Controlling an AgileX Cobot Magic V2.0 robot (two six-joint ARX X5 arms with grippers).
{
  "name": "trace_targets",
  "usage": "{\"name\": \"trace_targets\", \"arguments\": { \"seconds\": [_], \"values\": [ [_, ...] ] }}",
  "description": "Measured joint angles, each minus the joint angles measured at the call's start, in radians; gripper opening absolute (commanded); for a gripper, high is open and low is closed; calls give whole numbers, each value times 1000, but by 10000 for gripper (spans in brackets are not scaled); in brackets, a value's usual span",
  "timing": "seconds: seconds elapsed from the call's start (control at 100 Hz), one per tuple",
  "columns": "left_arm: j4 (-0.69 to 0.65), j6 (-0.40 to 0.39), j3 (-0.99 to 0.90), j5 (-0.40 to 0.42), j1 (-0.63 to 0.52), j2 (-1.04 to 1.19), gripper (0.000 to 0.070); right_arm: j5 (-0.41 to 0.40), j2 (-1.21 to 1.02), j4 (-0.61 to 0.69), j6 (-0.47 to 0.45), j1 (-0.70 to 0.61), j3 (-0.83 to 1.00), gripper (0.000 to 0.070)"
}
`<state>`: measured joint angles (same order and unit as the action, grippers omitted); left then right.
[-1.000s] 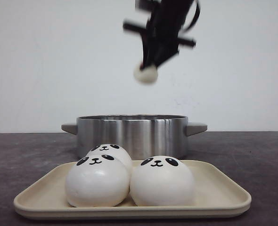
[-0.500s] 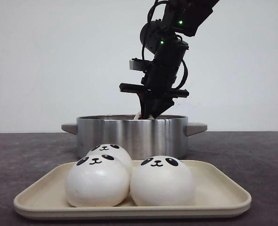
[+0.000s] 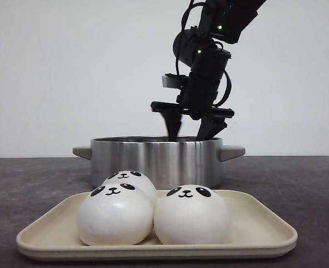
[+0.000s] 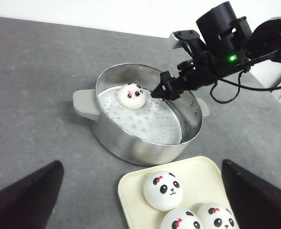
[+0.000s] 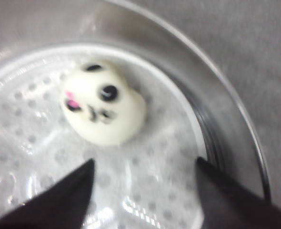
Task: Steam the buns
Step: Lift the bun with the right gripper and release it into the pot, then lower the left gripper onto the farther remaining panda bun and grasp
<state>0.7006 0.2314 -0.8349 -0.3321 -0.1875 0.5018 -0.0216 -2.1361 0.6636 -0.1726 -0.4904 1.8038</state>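
Note:
Three white panda-faced buns sit on a cream tray [image 3: 259, 231]: a front left bun [image 3: 115, 215], a front right bun [image 3: 191, 215] and a rear bun [image 3: 130, 181]. Another bun [image 4: 132, 95] lies on the perforated plate inside the steel pot [image 3: 156, 159], tipped on its side [image 5: 104, 102]. My right gripper [image 3: 188, 134] hangs open with its fingertips inside the pot, its fingers apart from that bun and holding nothing [image 5: 145, 161]. High over the table near the tray, my left gripper [image 4: 140, 164] is open and empty.
The pot [image 4: 131, 145] has two side handles and stands on a dark grey table, directly behind the tray [image 4: 205, 171]. The right arm's black body and cables reach over the pot from the right. A white wall closes the back.
The right gripper came down with a bun into the pot, opened and let it go. The bun now lies on the steamer plate, and the fingers are clear of it.

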Motion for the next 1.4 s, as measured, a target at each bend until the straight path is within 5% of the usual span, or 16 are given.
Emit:
{"name": "trace_targets", "arguments": {
  "seconds": [0.1,0.4,0.54,0.77,1.12,1.32,1.4],
  "values": [
    [-1,11,0,-11,-5,24,512,0,64,29,1,0,0,16],
    [-97,26,0,-43,-174,275,517,3,501,82,10,-98,3,15],
    [-147,81,-2,46,-301,418,650,53,689,85,21,-191,4,14],
    [-210,128,-69,86,-443,658,649,181,926,97,27,-298,9,14],
    [-221,166,-148,132,-479,977,637,335,1027,231,27,-308,9,13],
    [-268,173,-168,150,-479,1086,622,340,1037,267,27,-308,9,14],
    [-264,175,-168,154,-479,1102,559,340,1035,272,27,-308,9,14]
  ]
}}
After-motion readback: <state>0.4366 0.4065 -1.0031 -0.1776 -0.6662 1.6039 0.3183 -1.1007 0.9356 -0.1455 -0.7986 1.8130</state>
